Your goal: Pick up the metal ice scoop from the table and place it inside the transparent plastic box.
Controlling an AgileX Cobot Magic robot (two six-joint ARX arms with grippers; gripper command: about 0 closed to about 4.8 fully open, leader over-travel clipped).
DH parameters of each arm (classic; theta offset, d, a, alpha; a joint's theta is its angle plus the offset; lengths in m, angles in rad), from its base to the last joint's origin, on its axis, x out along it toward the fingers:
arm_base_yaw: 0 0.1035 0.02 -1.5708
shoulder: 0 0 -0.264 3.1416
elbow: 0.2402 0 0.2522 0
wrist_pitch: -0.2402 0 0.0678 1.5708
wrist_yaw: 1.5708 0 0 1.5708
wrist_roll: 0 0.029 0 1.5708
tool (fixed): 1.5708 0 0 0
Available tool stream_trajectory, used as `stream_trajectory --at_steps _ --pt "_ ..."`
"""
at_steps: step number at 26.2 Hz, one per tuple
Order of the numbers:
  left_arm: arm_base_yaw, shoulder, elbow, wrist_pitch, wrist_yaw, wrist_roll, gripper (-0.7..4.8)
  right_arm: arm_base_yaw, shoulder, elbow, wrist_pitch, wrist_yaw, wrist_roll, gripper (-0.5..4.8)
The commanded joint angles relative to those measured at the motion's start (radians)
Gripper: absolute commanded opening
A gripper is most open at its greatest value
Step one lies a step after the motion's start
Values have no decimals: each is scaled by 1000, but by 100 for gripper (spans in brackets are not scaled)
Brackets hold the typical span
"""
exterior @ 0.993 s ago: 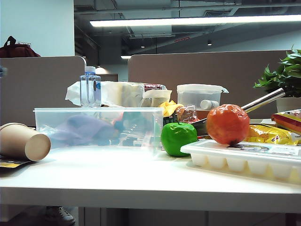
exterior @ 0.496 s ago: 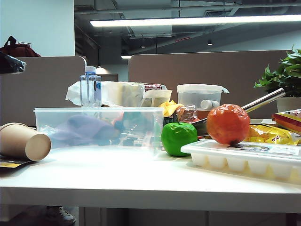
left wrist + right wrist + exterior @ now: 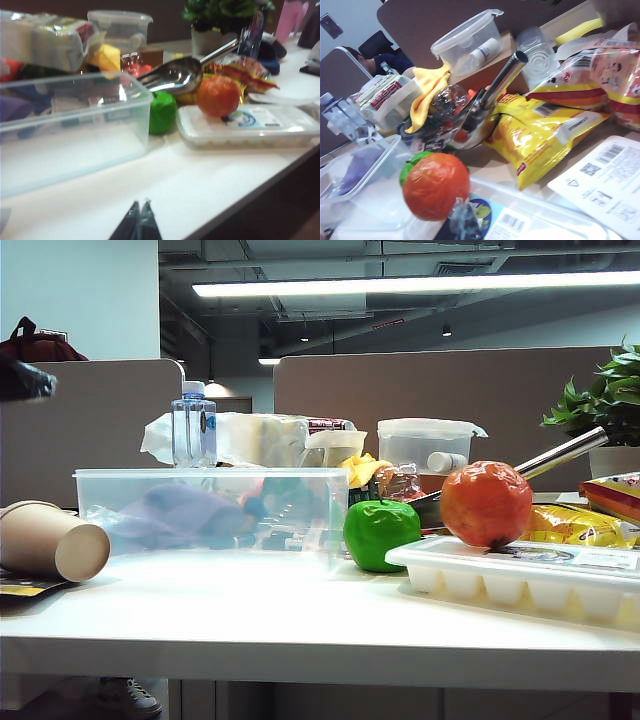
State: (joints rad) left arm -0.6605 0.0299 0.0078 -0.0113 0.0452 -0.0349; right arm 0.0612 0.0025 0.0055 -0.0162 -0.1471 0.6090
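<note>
**Scene status: scoop on table, both grippers shut and empty**

Obscured items: in the exterior view only the handle of the metal ice scoop (image 3: 560,454) clears the orange ball (image 3: 485,503); its bowl is hidden behind the ball and the green apple (image 3: 380,534). The left wrist view shows the bowl, lying just behind the apple and ball, beside the transparent plastic box (image 3: 70,125) and outside it. The box is cut off at the frame edge there. Contents seen through its walls are blurred shapes and cannot be identified.

The left gripper (image 3: 140,220) is held well above the table, fingertips pressed together, holding nothing. The right gripper (image 3: 462,222) is blurred and largely cut off; its jaws are closed, just in front of the orange ball.

Labels: barcodes and QR codes appear on the white ice cube tray (image 3: 600,180) label and the yellow snack bag (image 3: 540,135); no text is legible.
</note>
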Motion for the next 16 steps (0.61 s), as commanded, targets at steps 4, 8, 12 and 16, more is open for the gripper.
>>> stream_trajectory --at_steps 4,8,12,16 --pt "0 24 3 0 2 0 -5 0 0 0 16 -64 2 -4" --pt "0 23 3 -2 3 0 -5 0 0 0 15 -85 2 -4" --pt "2 23 3 -2 3 0 -5 0 0 0 13 -96 14 -4" --pt "21 21 3 -2 1 0 -5 0 0 0 13 -96 62 10"
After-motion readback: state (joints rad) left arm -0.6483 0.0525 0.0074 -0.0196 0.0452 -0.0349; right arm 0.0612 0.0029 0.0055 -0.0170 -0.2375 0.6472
